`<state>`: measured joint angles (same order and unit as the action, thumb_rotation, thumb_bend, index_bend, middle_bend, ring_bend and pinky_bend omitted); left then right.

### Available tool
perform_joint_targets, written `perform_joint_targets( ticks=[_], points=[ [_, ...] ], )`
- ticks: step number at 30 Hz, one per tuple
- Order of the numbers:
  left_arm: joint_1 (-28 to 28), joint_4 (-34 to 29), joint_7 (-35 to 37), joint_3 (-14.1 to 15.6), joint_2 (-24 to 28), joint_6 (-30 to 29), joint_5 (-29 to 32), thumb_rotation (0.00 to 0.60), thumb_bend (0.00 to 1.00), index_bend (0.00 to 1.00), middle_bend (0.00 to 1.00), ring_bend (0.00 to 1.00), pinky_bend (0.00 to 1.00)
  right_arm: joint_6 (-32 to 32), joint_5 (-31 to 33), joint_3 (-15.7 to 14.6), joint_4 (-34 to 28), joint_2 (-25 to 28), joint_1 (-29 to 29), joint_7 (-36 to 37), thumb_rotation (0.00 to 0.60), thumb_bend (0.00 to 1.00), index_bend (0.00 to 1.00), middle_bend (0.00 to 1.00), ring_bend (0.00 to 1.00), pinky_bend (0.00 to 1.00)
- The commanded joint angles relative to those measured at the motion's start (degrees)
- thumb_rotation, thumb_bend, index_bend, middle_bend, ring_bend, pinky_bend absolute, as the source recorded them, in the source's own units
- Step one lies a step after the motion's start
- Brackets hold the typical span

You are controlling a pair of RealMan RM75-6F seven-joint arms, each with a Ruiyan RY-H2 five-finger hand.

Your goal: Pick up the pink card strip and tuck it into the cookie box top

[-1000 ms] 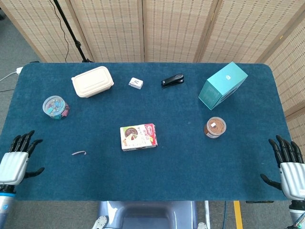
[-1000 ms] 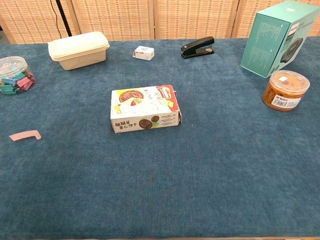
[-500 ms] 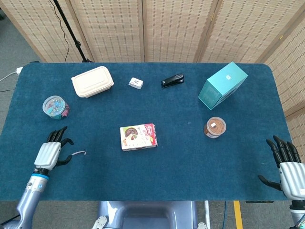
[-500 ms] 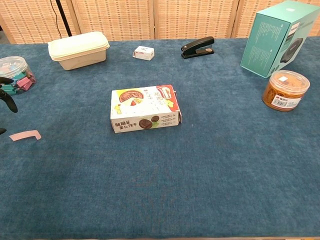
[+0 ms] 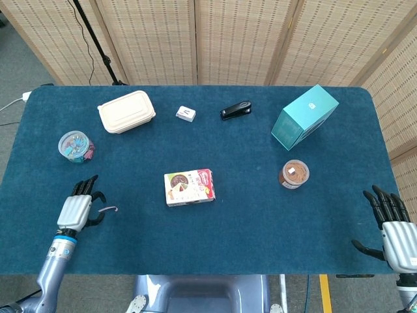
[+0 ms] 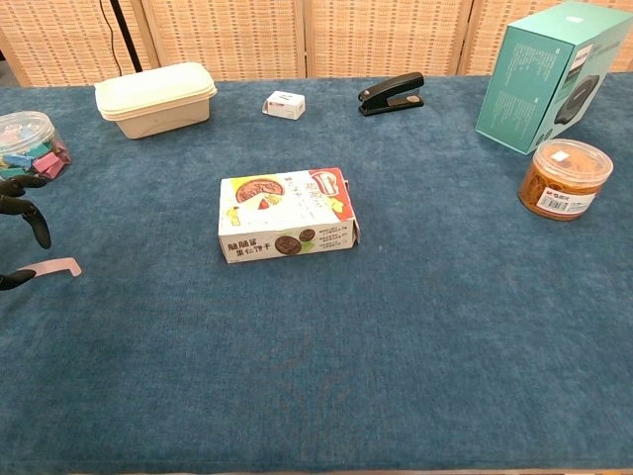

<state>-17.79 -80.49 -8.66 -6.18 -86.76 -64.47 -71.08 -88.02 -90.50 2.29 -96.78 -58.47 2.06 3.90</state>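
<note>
Head view: blue table (image 5: 260, 222), wicker screens (image 5: 241, 39)

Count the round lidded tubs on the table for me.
2. One tub full of colourful clips sits near the left edge; one brown-filled tub sits on the right, in front of the teal box. None seems hidden.

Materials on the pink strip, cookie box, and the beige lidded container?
Pink card strip: thin matte card, looks flat with one curled end. Cookie box: printed paperboard, slight sheen, creased edges. Beige container: likely matte moulded pulp or plastic; can't tell which.
</note>
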Motion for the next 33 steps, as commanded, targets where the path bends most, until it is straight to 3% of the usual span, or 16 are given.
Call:
perform_joint_targets(
  ticks=[1,33],
  points=[
    [-0.1,0.5,-0.2,-0.1,-0.5,-0.1,0.5,0.600,0.31,0.48,0.00,0.00,0.00,0.0,0.0,0.0,0.1,0.1,0.0,0.3,0.600,0.00,0.00,0.00,0.00,0.00],
    [-1.5,3.3,-0.8,-0.3,-2.3,1.7,4.0,0.600,0.44,0.61,0.00,0.00,0.00,0.6,0.3,-0.1,0.2,0.4,0.3,2.3,0.600,0.00,0.00,0.00,0.00,0.00]
  ],
)
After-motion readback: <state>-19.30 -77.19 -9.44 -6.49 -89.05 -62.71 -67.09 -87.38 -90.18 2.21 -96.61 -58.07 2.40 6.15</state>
